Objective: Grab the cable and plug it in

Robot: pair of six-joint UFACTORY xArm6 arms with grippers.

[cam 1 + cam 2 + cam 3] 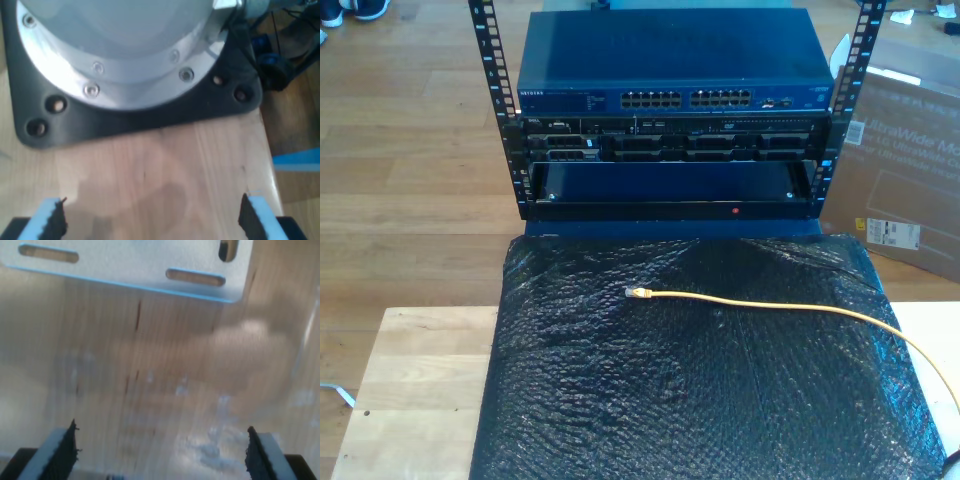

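Currently the cable (pixel 790 305) lies loose on the black sheet (pixel 620 400), its long axis running roughly across the exterior view, from the clear plug (pixel 637 293) near the sheet's middle out past the exterior view's right edge, where it curves downward. The plug end points toward the exterior view's left, and nothing touches it. Beyond the sheet stands the rack (pixel 670 120), with a switch (pixel 670 98) at its top showing 2 banks of ports facing the cable; the plug is well apart from them and not yet inserted. My first gripper (pixel 152 212) is seen with its fingers (pixel 50 220) spread wide and nothing between them, hanging over bare wood near a black base plate (pixel 150 122) under a round metal flange (pixel 115 55). My second gripper (pixel 160 452) is likewise wide apart and empty, over pale wood below a slotted metal bracket (pixel 125 265). Neither wrist view shows the cable, so which arm is nearer cannot be told. The grab is judged not yet begun; a grasp just behind the plug, with fingers closing across the cable's axis, is likely called for.
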